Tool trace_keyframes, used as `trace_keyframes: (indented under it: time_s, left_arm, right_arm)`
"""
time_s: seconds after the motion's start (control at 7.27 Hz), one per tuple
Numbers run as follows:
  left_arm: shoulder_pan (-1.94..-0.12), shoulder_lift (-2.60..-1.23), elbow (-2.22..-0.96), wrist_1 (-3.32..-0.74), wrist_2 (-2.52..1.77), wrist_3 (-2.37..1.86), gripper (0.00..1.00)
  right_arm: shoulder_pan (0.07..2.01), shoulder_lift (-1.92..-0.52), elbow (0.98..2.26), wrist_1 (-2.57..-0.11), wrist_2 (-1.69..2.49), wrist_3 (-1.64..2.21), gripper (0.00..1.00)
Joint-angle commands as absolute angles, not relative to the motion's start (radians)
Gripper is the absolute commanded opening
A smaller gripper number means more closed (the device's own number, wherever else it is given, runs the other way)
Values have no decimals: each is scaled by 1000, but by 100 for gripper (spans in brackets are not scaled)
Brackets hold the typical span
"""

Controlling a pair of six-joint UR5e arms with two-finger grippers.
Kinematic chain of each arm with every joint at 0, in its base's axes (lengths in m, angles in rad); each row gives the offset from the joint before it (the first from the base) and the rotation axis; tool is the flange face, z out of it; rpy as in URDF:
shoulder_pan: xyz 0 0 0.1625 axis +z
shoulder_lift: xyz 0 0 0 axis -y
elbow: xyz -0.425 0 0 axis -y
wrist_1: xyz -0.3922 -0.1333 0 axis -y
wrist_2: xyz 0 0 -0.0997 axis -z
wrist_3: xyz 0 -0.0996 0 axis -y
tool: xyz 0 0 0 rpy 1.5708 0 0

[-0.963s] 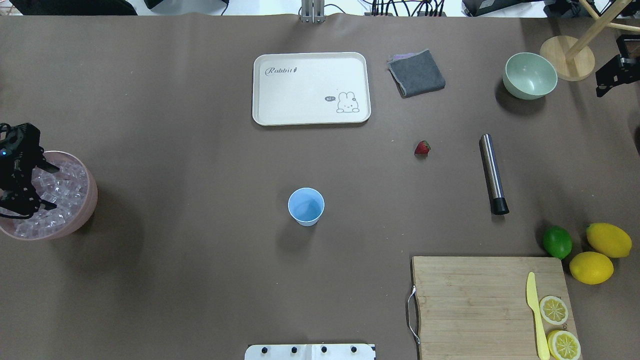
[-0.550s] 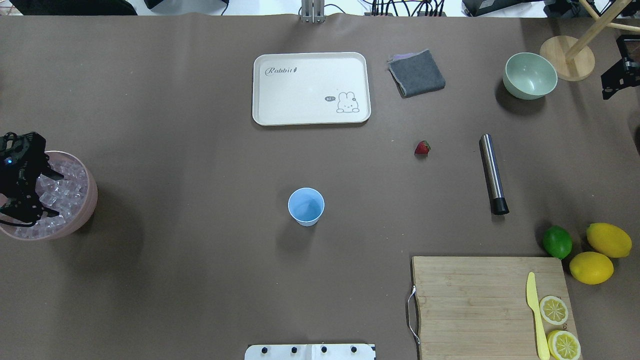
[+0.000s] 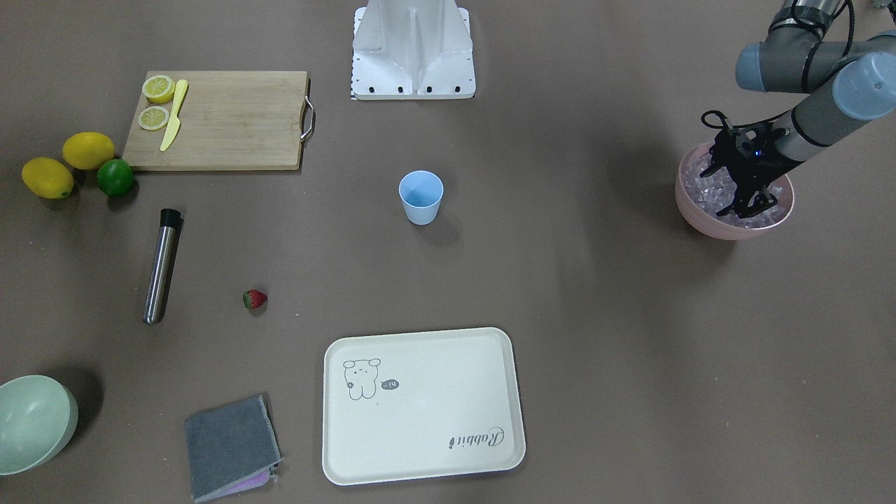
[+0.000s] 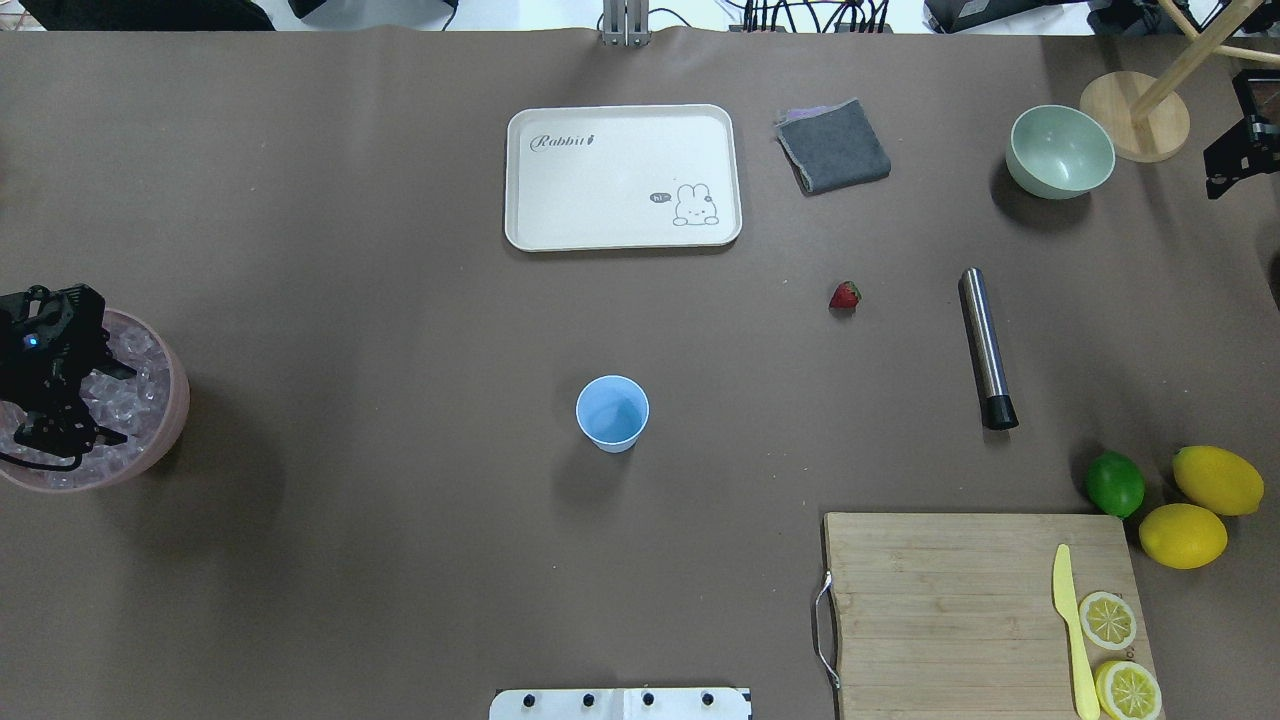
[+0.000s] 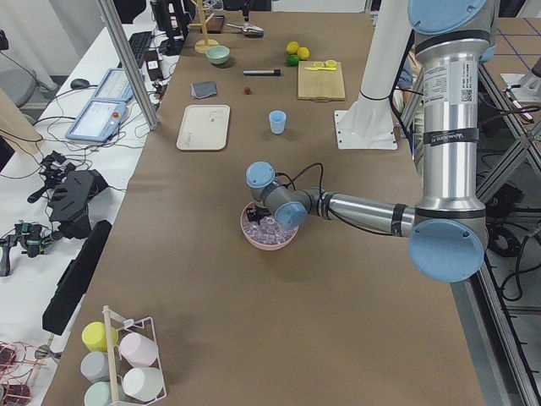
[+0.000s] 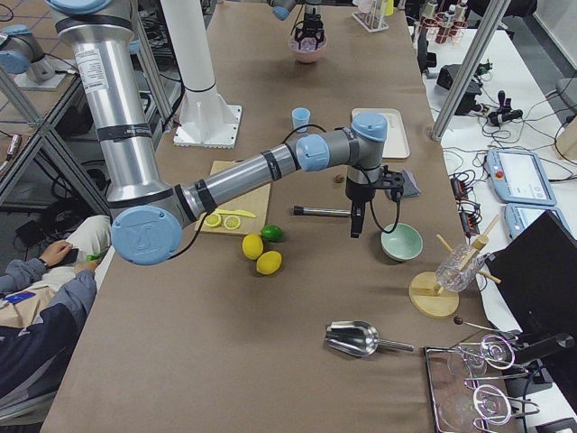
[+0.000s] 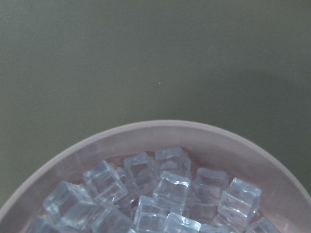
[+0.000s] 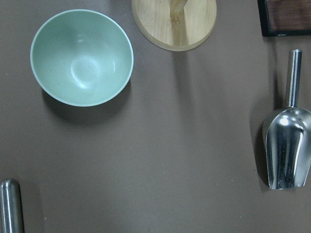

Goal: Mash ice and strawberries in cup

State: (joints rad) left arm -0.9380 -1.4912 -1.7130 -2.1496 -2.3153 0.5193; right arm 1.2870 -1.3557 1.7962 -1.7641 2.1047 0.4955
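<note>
1. One brown surface [image 4: 400, 560]; a wide plain stretch runs between the left edge and centre.
2. One white tray [image 4: 600, 190], top centre, close beside the grey cloth on its right.
3. One pink bowl [image 4: 172, 420] at the left edge; the left claw [image 4: 122, 405] hangs in it, fingers spread.
4. Right claw [image 4: 1222, 175], cut by the upper right edge: I cannot tell its grip.
5. One blue cup [image 4: 612, 413], centre, upright, well apart from all else.
6. One strawberry [image 4: 845, 295], right of centre, alone.
7. Ice [image 4: 140, 395]: too many cubes to count, heaped in the pink bowl.

Spread left gripper [image 4: 120, 405] low, right gripper [image 4: 1222, 172] high.
</note>
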Motion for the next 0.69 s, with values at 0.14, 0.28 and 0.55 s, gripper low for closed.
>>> trace_keyframes:
  time_s: [0.14,0.28,0.55]
  left_arm:
    - [-940,-1502,-1712,-2141,-2321,523,0]
    - [-948,-1505,-1715,-2137,-2322,523,0]
    - [-992,-1512,-1715,-2138,-2376,526,0]
  right_arm:
    - [1287,-1350,1810,-1764,2108,524,100]
    - [1284,-1350,1813,-1764,2108,531,100]
    - [1279,-1347,1816,-1764,2108,531,100]
